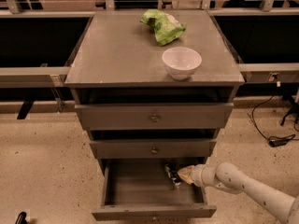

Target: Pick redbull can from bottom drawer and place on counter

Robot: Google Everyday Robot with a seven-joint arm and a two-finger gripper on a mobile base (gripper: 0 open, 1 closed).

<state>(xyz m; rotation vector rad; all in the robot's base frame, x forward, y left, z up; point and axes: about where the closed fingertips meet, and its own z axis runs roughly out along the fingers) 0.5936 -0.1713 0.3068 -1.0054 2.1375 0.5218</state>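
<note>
The bottom drawer [140, 190] stands pulled open at the base of the grey cabinet. The redbull can [171, 174] lies dark and slim in its back right part. My gripper [183, 174] reaches in from the right on a white arm, its tip right against the can. The counter [121, 45] is the flat grey cabinet top above the drawers.
A white bowl [181, 62] sits on the counter's front right. A green bag [162, 25] lies at the back of the counter. The two upper drawers [154, 117] are shut. A black cable [273, 134] lies on the speckled floor at the right.
</note>
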